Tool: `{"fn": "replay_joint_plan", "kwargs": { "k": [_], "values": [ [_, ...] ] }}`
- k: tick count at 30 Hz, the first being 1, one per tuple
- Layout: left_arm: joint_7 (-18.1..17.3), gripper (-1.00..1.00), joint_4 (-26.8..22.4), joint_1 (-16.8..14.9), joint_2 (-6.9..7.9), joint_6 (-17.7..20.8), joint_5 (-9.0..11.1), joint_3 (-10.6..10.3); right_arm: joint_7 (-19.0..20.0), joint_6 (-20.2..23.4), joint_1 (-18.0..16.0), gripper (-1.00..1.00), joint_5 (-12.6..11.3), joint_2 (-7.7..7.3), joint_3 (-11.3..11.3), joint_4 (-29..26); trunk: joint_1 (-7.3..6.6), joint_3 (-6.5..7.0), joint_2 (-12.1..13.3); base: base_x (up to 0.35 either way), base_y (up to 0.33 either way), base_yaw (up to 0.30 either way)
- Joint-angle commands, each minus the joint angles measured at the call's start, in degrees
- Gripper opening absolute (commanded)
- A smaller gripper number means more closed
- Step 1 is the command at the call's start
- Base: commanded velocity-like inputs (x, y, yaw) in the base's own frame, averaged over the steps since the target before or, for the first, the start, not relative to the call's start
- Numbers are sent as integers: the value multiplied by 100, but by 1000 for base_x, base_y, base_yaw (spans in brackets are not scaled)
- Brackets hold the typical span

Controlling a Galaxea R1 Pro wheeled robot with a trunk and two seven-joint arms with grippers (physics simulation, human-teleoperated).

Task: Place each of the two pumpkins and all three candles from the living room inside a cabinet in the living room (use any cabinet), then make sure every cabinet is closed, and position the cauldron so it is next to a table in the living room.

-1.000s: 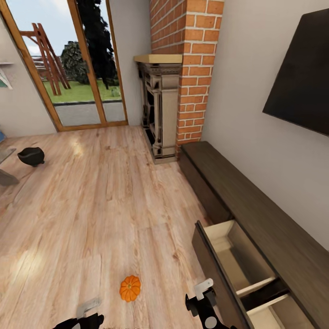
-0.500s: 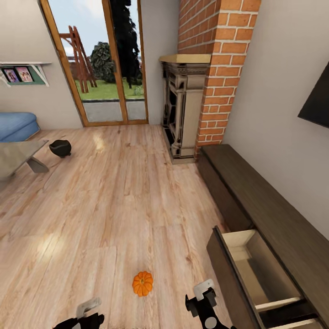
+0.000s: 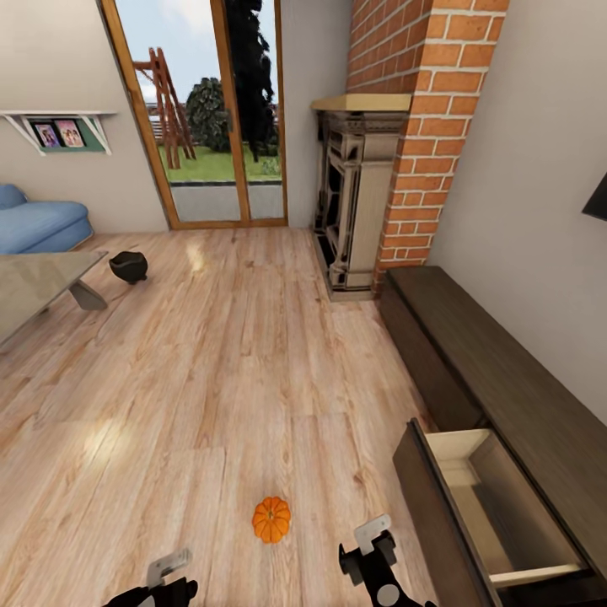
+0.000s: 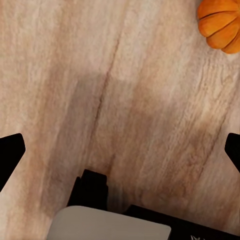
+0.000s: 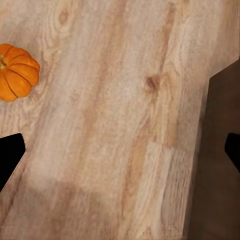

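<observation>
Pumpkin (image 3: 271,519), ribbed and orange, lies on pale grained floor planks (image 3: 211,379) between the left gripper (image 4: 120,150) and right gripper (image 5: 120,150), both spread wide and empty. Beside it, the dark-brown cabinet (image 3: 506,371) has one boxy drawer (image 3: 497,506) pulled out. Far off, the round black cauldron (image 3: 129,266) sits near the glassy table (image 3: 34,282).

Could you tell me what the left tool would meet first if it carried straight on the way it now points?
Most likely the bare wooden floor: the left tool, fingers spread wide, looks onto empty planks. The pumpkin lies off to one side of that line, so it would probably be missed, though depth is hard to judge.
</observation>
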Motion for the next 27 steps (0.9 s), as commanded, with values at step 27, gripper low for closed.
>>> {"fn": "replay_joint_plan", "kwargs": {
  "k": [27],
  "values": [
    [-352, 100, -2560, -1273, 1014, 3125, -16, 667, 247, -202, -7, 100, 80, -21, 141, -334, 594, -485, -1084, 3, 0, 0]
  ]
}}
